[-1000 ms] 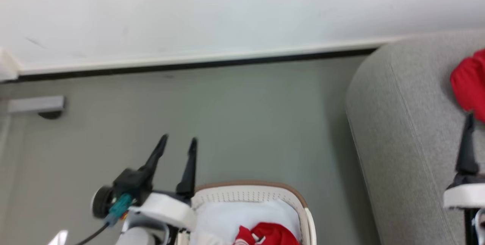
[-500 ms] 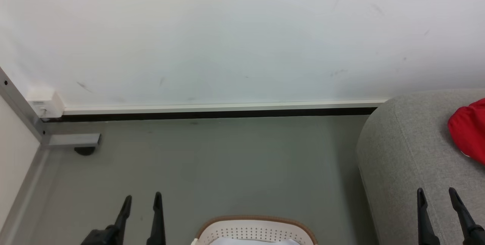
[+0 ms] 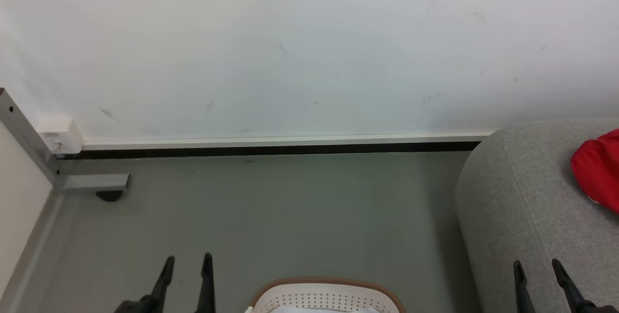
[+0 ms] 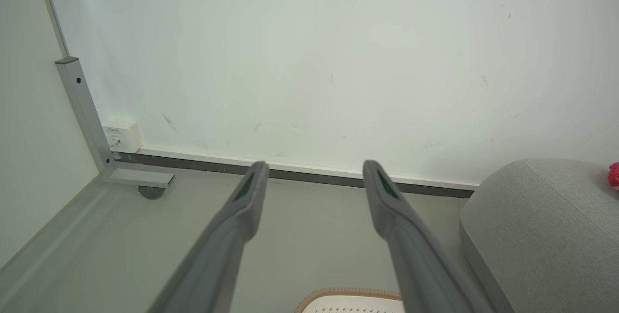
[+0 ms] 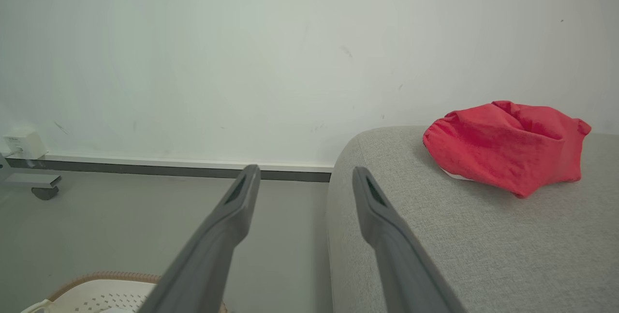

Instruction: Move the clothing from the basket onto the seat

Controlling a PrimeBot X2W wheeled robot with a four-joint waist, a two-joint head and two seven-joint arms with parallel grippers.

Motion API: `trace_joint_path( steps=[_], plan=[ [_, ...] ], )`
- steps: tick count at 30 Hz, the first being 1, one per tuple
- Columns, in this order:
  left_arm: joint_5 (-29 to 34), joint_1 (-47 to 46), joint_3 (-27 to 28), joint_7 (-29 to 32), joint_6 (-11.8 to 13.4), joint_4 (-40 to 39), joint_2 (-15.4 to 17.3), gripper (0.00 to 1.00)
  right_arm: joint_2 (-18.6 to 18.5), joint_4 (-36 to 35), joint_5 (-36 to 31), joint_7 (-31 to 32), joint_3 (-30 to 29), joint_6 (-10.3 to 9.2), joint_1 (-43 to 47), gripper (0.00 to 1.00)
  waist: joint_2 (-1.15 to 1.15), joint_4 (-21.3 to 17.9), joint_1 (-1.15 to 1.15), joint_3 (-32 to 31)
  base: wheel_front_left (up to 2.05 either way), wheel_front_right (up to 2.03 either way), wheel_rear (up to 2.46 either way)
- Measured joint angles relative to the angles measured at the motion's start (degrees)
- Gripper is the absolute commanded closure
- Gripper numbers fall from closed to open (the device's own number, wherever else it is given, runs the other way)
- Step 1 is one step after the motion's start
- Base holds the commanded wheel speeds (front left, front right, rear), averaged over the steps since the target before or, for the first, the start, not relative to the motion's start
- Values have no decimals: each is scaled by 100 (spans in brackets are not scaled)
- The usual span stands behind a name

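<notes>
Because the clothing [image 5: 508, 146] lies crumpled on top of the seat [image 5: 483, 255], well in from its rounded end and toward the edge nearest the wall, it looks safely placed. There is plenty of upholstery toward the rounded end and the front, so I judge that it will not slide off the curved end to the floor [image 3: 290, 206]. It rests as a loose red heap with a bit of white trim showing under its near side, not spread flat.

Both hands are empty, which fits a garment that needs no more support. The left hand [image 3: 188, 258] hangs over the floor just left of the basket [image 3: 324, 298], its two dark fingers moderately parted and pointing toward the wall. The right hand [image 3: 536, 262] is parted about as widely and hovers by the seat's rounded end, near its front edge and well apart from the clothing. Neither touches anything. I take this level, forward-pointing posture for a neutral one that keeps the fingers clear of the basket rim and the fabric.

The basket stands on the floor between the hands, close beside the seat's end, so a carry across is short. A strip of white cloth [image 3: 300, 310] shows against its far wall. What else it holds I cannot tell, so I cannot judge whether the task is finished.
</notes>
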Motion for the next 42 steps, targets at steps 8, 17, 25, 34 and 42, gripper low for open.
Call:
trace_joint_path(
  steps=[8,17,25,34,42],
  plan=[
    [167,-44,-15,0,-152,123,-46,0,0,-1,7,0,78,0,-52,0,0,-137,0,101,0,0,0],
    [419,-850,-624,854,-588,445,123,0,-4,-281,8,0,43,0,-464,0,0,-370,2,610,0,0,0],
    [722,-1481,-1344,1858,-867,1029,105,0,-2,-468,135,0,111,0,-733,0,0,-680,2,1308,0,0,0],
    [842,-2399,-1819,2577,-1012,1866,46,0,-8,-826,298,0,231,0,-1227,0,0,-936,2,2438,0,0,0],
    [1005,-3287,-1992,2828,-1036,2885,79,0,-7,-1271,192,0,311,0,-1704,0,0,-1021,3,3646,0,0,0]
  ],
)
